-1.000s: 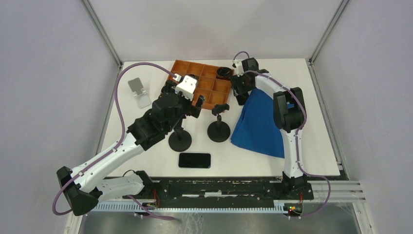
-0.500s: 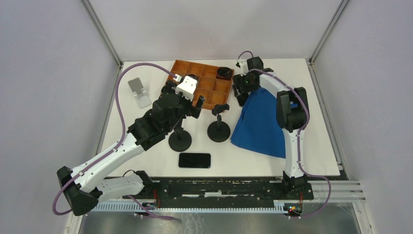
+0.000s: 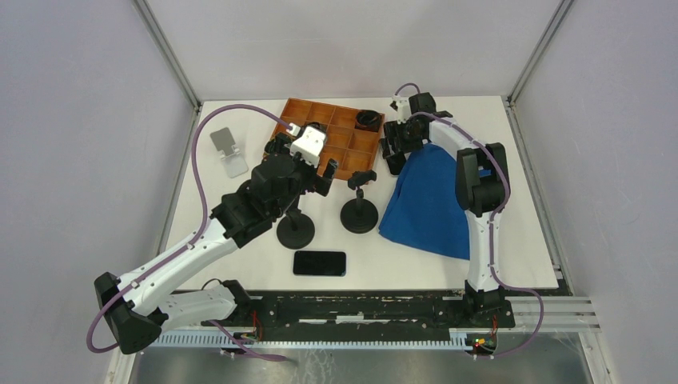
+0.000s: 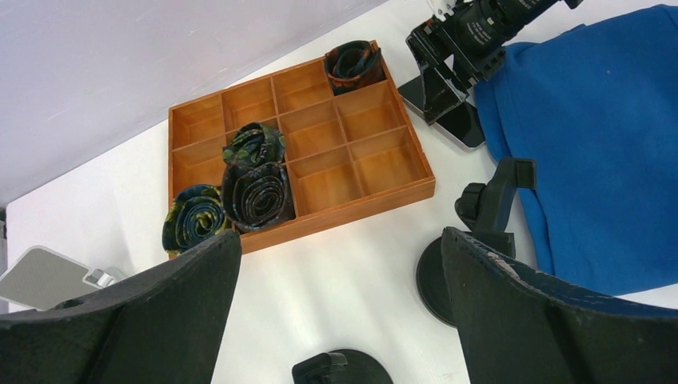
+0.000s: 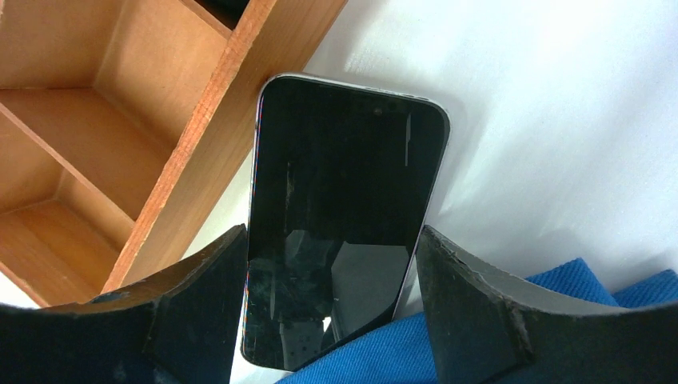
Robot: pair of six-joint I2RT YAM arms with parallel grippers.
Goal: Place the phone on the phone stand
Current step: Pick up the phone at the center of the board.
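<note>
One black phone (image 5: 336, 200) lies face up on the table against the right side of the wooden tray (image 5: 232, 120), its near end under the blue cloth (image 5: 448, 344). My right gripper (image 5: 332, 240) is closed on it, the left finger at the phone's edge and the right finger against the other edge. A second black phone (image 3: 320, 262) lies near the front edge. The silver phone stand (image 3: 226, 150) sits at the back left, bare. My left gripper (image 4: 340, 248) hangs wide open above the table in front of the tray, holding nothing.
Two black round-based clamp mounts (image 3: 296, 228) (image 3: 359, 212) stand mid-table, under and beside my left arm. The tray (image 3: 332, 140) holds rolled ties (image 4: 256, 188). The blue cloth (image 3: 428, 204) covers the right middle.
My right wrist has shifted slightly to the right and back near the tray's corner, its jaws narrowing a touch. The left arm has hardly moved.
</note>
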